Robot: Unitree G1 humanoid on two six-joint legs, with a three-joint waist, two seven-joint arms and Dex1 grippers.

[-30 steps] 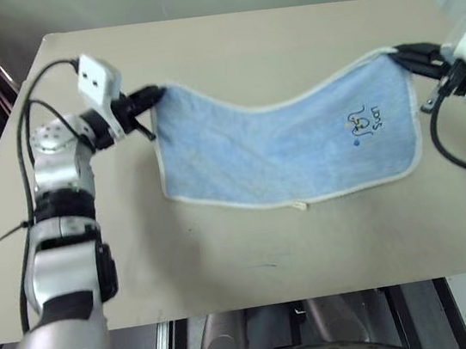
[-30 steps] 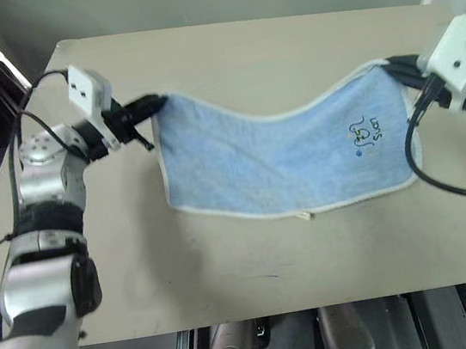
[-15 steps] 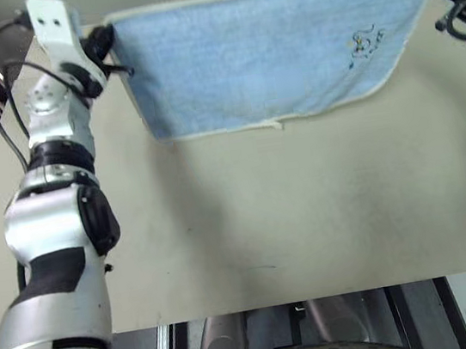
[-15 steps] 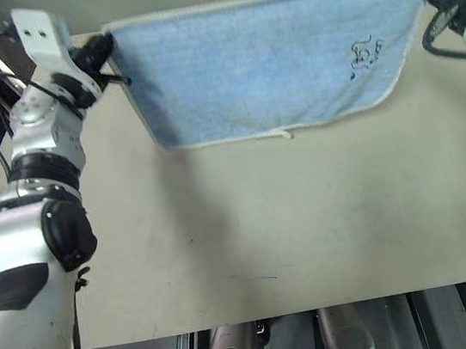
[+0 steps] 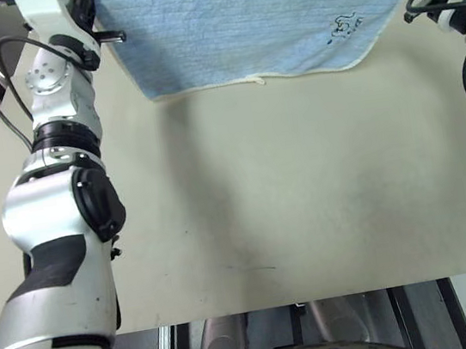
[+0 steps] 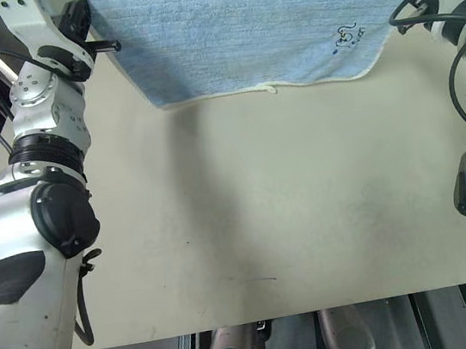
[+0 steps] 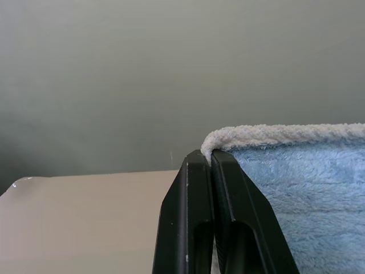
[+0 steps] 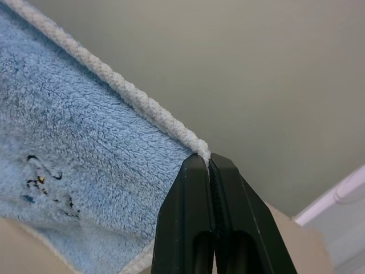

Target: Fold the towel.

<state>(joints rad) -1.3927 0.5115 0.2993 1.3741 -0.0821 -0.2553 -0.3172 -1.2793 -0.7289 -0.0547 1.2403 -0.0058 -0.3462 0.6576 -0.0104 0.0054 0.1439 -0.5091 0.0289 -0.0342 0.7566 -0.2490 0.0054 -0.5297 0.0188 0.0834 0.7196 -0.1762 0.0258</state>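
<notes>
Towel [image 5: 239, 30] rose since 1 second earlier: then sagging onto the surface [image 5: 288, 193], now stretched taut, hanging clear. Left fingers [image 7: 212, 162] and right fingers [image 8: 208, 162] were clamped shut on its 2 top corners. Likely ready to lay over for the fold.

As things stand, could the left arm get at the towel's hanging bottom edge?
Probably not. The left end effector is shut on the towel at one top corner, the right end effector on the other. The bottom edge hangs free, but reaching it would mean letting go.
</notes>
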